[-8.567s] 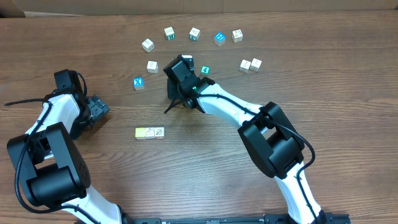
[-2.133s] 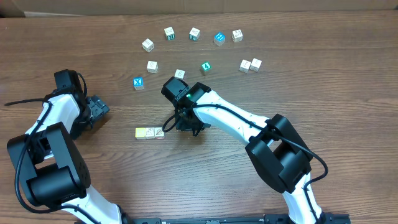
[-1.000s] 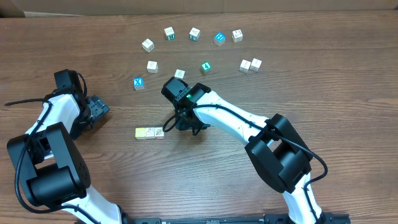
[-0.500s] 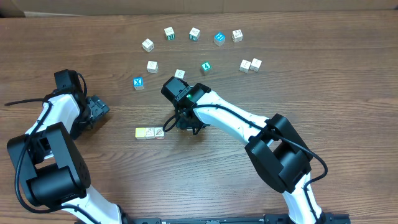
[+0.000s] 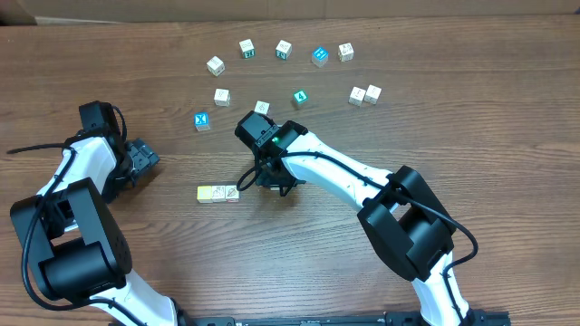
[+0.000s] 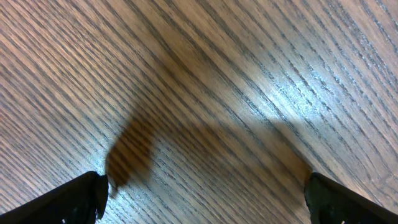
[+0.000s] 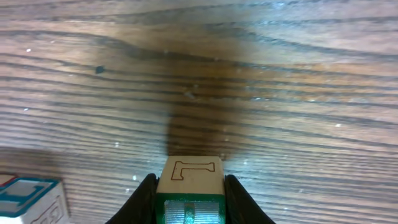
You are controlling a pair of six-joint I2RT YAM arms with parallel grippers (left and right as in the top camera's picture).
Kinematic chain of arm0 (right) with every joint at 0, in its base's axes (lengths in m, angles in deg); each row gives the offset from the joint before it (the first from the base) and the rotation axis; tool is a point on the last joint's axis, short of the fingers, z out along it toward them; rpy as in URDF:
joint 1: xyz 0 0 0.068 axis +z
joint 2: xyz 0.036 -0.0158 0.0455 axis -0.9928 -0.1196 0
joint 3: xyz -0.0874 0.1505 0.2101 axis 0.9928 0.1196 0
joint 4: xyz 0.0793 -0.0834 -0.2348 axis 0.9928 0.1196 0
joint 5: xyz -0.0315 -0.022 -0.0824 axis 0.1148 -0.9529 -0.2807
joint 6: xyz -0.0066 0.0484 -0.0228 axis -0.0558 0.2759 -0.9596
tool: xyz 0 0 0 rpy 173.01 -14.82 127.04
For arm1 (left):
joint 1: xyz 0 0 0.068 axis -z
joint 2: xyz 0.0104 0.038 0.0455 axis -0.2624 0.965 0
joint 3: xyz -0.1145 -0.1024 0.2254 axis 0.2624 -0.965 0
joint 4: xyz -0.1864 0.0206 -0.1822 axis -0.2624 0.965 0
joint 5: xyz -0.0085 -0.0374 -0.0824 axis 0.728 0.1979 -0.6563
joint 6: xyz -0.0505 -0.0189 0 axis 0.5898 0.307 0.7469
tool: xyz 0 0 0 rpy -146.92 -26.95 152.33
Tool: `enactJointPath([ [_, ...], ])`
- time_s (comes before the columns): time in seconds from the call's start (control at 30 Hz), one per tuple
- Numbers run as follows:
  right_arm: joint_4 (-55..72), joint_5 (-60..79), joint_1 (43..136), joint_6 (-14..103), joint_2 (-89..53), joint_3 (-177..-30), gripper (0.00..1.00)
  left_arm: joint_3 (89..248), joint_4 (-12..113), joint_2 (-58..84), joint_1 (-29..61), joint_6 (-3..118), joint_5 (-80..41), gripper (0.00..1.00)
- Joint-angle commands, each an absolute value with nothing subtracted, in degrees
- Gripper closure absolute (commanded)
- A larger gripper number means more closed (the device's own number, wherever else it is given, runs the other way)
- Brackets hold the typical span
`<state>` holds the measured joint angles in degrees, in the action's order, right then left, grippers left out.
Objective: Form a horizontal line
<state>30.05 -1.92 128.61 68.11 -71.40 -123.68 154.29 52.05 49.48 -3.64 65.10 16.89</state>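
Right hand (image 7: 189, 190) around L cube (image 7: 188, 172)

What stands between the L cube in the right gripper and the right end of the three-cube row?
Nothing visible. Overhead, the right gripper with the L cube sits just right of the three-cube row. Only bare table shows in the small gap, though the gripper hides part of it.

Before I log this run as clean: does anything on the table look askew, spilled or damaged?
Nothing stands out. The three-cube row lies straight. The cube marked L sits square between the fingers of the right pincer. The loose cubes farther back look whole and sit flat on the wood.
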Motion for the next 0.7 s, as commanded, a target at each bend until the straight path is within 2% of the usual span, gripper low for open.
enactJointPath([
  [0.0,29.83,-0.30,128.96,68.79,-69.76,-123.26,0.76,153.92,52.40,50.48,-3.51,65.23,17.26,0.01],
  [0.53,29.78,-0.12,129.68,69.79,-69.76,-123.26,0.75,153.92,52.40,50.48,-3.49,65.23,17.26,0.01],
  [0.67,29.78,-0.12,129.68,69.75,-69.76,-123.26,0.65,153.92,52.40,50.48,-3.49,65.23,17.26,0.00],
])
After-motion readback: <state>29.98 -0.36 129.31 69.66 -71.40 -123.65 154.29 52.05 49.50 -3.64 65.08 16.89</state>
